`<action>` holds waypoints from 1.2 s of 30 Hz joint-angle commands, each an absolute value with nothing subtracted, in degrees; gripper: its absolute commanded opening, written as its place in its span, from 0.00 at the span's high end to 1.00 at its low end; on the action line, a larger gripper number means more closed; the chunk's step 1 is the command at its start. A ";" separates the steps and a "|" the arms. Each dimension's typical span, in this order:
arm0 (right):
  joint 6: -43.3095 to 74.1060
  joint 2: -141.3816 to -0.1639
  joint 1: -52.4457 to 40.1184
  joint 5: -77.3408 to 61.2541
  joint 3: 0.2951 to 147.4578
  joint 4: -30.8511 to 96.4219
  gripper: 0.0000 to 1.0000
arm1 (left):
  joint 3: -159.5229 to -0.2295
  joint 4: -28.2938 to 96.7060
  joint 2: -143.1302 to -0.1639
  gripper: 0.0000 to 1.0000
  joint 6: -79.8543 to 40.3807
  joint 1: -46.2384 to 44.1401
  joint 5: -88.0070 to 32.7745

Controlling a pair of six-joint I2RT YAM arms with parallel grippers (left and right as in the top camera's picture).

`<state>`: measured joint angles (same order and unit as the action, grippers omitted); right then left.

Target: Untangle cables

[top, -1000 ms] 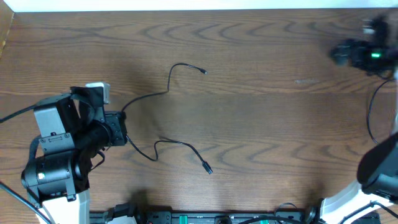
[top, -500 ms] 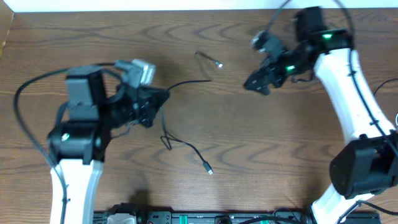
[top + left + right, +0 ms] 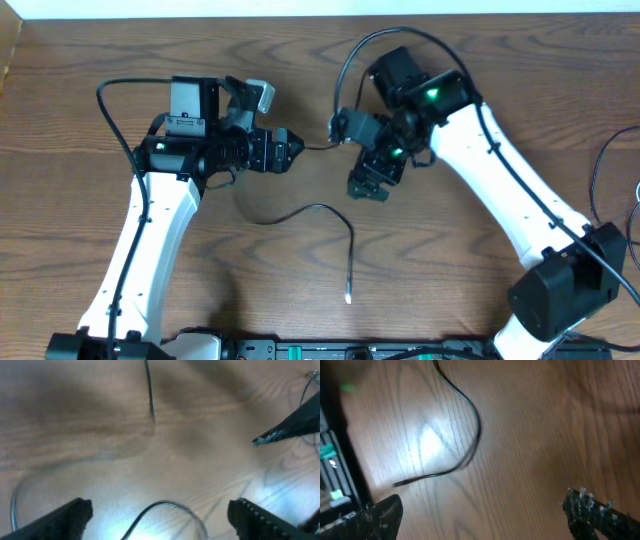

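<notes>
One thin black cable [image 3: 320, 208] lies on the wooden table. It curves from under my left arm to a plug end [image 3: 347, 298] near the front. A short stretch of cable [image 3: 318, 146] shows between the two grippers. My left gripper [image 3: 292, 150] hovers open at centre left. In the left wrist view a loop of the cable [image 3: 165, 505] arcs between its fingers [image 3: 70, 520] without being pinched. My right gripper [image 3: 367, 190] is open just to the right, above the table. The right wrist view shows the cable [image 3: 470, 435] ahead of its spread fingers [image 3: 600, 515].
A dark equipment bar [image 3: 300, 350] runs along the table's front edge. The arms' own thick black cables [image 3: 110, 110] [image 3: 350, 60] loop over the left arm and the right arm. Another thin dark cord [image 3: 597, 180] hangs at the far right edge.
Both arms have swung in toward the table's middle. My left gripper has gone from shut to open. The cable has been dragged and now lies lower and further right.
</notes>
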<state>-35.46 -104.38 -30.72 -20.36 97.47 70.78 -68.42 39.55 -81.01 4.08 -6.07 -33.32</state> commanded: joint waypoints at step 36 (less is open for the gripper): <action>-40.82 -113.69 -43.97 -27.73 81.84 36.16 0.01 | -68.58 66.72 -48.23 0.04 -14.92 1.43 4.95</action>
<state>-41.47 -113.93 -40.64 -25.82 82.30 35.81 -68.42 66.13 -48.31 -14.22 1.13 5.63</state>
